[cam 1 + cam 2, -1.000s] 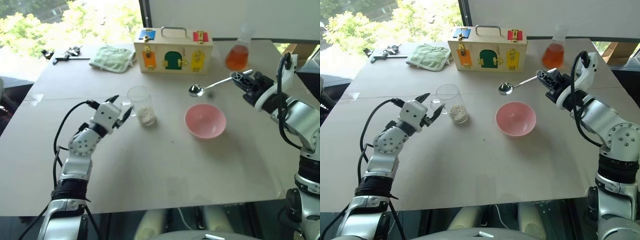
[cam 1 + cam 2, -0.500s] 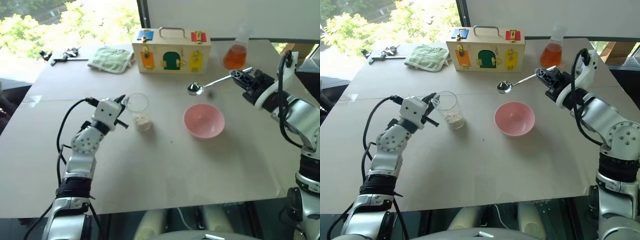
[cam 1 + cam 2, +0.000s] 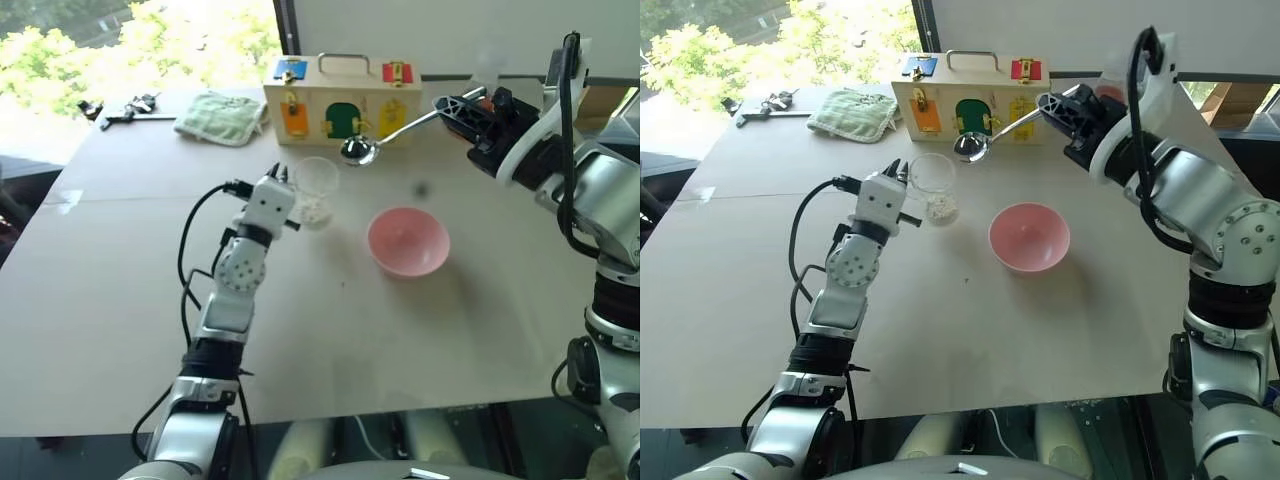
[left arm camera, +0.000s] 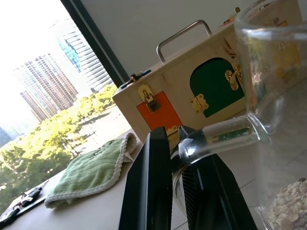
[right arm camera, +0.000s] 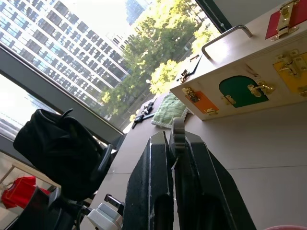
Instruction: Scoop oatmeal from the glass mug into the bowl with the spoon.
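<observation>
Left gripper (image 4: 175, 177) clamps glass mug (image 3: 315, 190) handle; right gripper (image 5: 172, 158) grips spoon (image 3: 385, 135); beige table (image 3: 330, 330), window.

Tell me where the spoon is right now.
In the head views the spoon is in the air, its handle held in the right pincer. Its bowl hangs in front of the wooden latch box, just beyond the glass mug.

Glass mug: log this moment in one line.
left claw: shut on glass mug handle | right claw: shut on spoon | bowl: empty
</observation>
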Controlling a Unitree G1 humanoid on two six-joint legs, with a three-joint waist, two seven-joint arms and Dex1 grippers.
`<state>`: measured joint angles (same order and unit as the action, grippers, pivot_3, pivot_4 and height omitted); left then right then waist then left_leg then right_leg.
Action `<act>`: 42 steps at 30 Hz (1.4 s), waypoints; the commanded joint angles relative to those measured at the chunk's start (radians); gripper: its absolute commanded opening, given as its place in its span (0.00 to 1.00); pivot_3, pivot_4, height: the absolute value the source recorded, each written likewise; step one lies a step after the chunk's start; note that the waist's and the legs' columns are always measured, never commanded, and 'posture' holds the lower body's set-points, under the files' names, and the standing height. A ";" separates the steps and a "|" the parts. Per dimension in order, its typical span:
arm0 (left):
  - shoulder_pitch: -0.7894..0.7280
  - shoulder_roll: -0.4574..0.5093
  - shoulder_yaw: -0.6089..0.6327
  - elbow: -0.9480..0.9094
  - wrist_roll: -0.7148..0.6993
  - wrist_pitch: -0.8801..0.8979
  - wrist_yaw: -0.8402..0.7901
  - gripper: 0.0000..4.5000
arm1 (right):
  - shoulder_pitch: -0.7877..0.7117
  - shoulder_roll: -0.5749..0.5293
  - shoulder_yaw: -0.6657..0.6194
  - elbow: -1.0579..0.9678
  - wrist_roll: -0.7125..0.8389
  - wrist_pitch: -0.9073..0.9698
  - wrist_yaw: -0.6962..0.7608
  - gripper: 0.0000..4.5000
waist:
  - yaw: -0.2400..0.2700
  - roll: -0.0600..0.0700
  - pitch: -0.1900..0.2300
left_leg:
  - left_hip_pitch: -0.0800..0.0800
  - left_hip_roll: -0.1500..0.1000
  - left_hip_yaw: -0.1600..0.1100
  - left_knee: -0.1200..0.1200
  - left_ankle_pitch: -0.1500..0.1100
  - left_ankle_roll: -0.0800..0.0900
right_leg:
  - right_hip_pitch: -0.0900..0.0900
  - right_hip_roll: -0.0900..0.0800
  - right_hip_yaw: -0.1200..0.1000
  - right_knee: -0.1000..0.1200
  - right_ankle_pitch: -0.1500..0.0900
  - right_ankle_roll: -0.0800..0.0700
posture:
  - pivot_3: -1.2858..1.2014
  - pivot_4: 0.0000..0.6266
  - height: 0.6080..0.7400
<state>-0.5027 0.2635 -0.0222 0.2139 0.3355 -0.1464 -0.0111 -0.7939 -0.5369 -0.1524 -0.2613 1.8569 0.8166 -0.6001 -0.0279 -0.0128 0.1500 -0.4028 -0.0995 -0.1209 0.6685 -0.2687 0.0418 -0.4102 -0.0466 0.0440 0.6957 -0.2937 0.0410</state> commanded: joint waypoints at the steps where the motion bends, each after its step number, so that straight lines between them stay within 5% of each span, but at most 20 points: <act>1: -0.066 -0.015 -0.049 0.032 0.058 -0.030 0.062 0.01 | -0.035 -0.019 0.020 -0.026 -0.033 0.000 0.011 0.00 | -0.001 0.000 0.000 | 0.000 0.000 0.000 0.000 0.000 0.000 | 0.000 0.000 0.000 0.000 0.000 0.000 | 0.52 0.24 1.00; 9: -0.123 0.000 -0.132 0.099 0.154 -0.070 0.120 0.01 | -0.027 -0.022 0.104 -0.013 -0.259 0.046 0.076 0.00 | -0.006 0.000 0.000 | -0.007 0.000 0.000 0.001 0.000 0.000 | -0.007 0.000 0.000 0.000 0.000 0.000 | 0.52 0.24 1.00; 25: -0.141 -0.059 -0.188 0.014 0.246 0.017 0.148 0.01 | -0.015 0.033 0.364 -0.061 -0.960 0.053 0.445 0.00 | -0.011 0.000 0.000 | -0.013 -0.001 -0.001 0.003 0.000 0.000 | -0.013 0.000 -0.001 0.001 0.000 0.000 | 0.52 0.24 1.00; 34: -0.138 -0.040 -0.185 0.017 0.251 0.013 0.156 0.01 | 0.003 0.300 0.094 0.005 -0.763 0.147 0.302 0.00 | -0.010 0.000 0.000 | -0.013 -0.001 -0.001 0.004 0.000 -0.001 | -0.013 0.000 -0.001 0.002 0.000 0.000 | 0.52 0.24 1.00; 42: -0.139 -0.015 -0.180 0.053 0.253 -0.002 0.188 0.01 | -0.040 0.314 -0.056 0.018 -0.659 0.211 0.183 0.00 | -0.015 0.000 0.000 | -0.013 -0.001 -0.002 0.005 0.001 -0.001 | -0.013 -0.001 -0.002 0.003 0.000 0.000 | 0.52 0.24 1.00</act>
<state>-0.6191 0.2474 -0.2059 0.2889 0.5889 -0.1185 0.1510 -0.8016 -0.2183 -0.1733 -0.2118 1.1687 1.0247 -0.3987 -0.0427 -0.0127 0.1496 -0.4153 -0.1010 -0.1224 0.6731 -0.2682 0.0411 -0.4233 -0.0472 0.0421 0.6988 -0.2936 0.0410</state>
